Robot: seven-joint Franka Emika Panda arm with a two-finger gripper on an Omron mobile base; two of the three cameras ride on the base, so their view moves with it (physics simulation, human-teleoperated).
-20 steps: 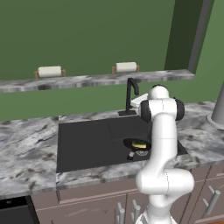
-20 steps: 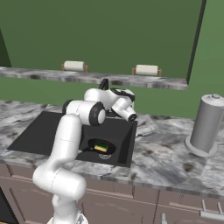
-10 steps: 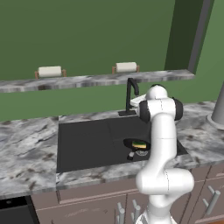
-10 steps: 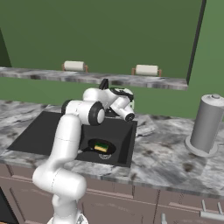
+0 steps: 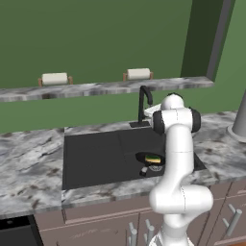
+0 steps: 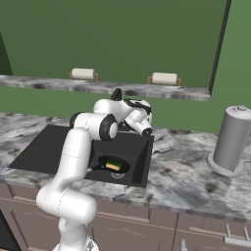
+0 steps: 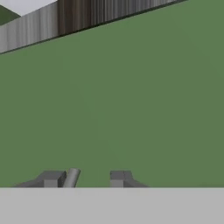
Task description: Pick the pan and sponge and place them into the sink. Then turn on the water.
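Green wall [image 5: 96, 38] backs a grey marbled counter [image 5: 29, 168] under a marbled shelf [image 5: 96, 89] carrying two paper-towel rolls [image 5: 54, 78], with brown cabinets [image 5: 96, 221] below. From the left base view, the black sink [image 5: 96, 153] holds the pan [image 5: 150, 158] at its right end with the sponge [image 5: 153, 159] lying in it, the faucet [image 5: 143, 103] behind; the right base view adds a grey canister [image 6: 231, 139] on the counter at far right. Hand view faces the green wall with the gripper [image 7: 83, 178] fingertips slightly parted and a thin grey bar just beside the left one, so I cannot tell whether it pinches anything.
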